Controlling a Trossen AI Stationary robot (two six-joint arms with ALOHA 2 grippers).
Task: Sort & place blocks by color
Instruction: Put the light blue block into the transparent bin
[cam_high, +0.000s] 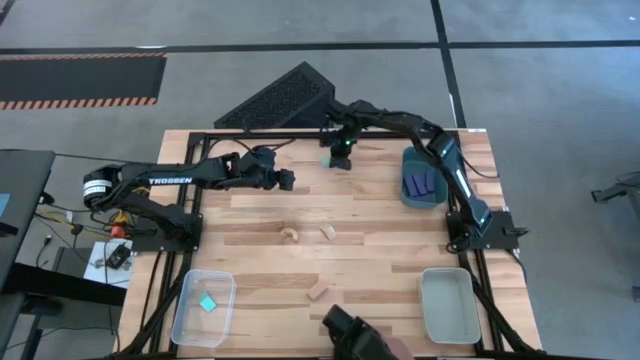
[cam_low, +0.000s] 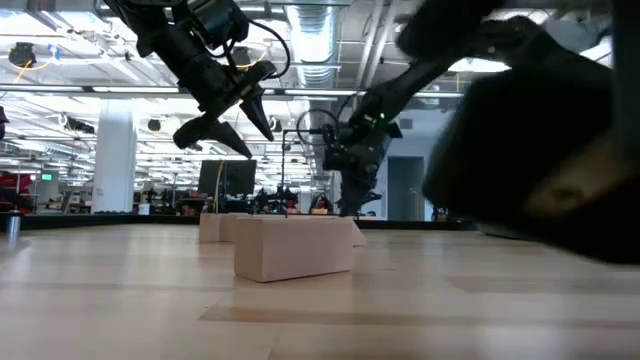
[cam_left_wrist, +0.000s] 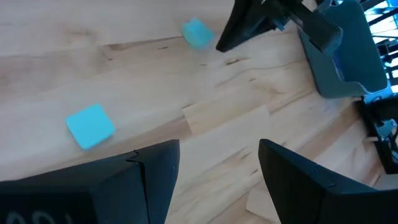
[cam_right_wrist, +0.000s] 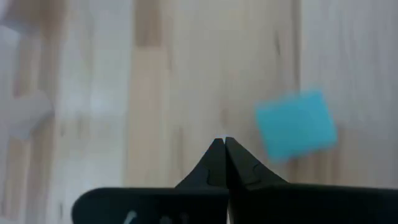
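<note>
1. Several small flat cyan blocks are showing: one (cam_high: 208, 303) is lying in the clear plastic tray (cam_high: 185, 320) at the near left corner, and another (cam_right_wrist: 296, 125) is sitting on the pale wooden tabletop (cam_high: 380, 230), just beside the right gripper's tips and not between them.
2. Dark blue bar blocks (cam_high: 420, 184) are resting in the dark teal tray (cam_high: 405, 190) on the right; pale natural-wood pieces (cam_high: 327, 232) are lying mid-table, unsorted.
3. The right gripper (cam_high: 340, 156) is hovering at the far edge, clenched on nothing.
4. The left gripper (cam_high: 284, 179) is waiting nearby, fingers spread and empty.
5. To grasp well, the right gripper probably needs to open, shift over the block, and straddle it squarely before closing.
</note>
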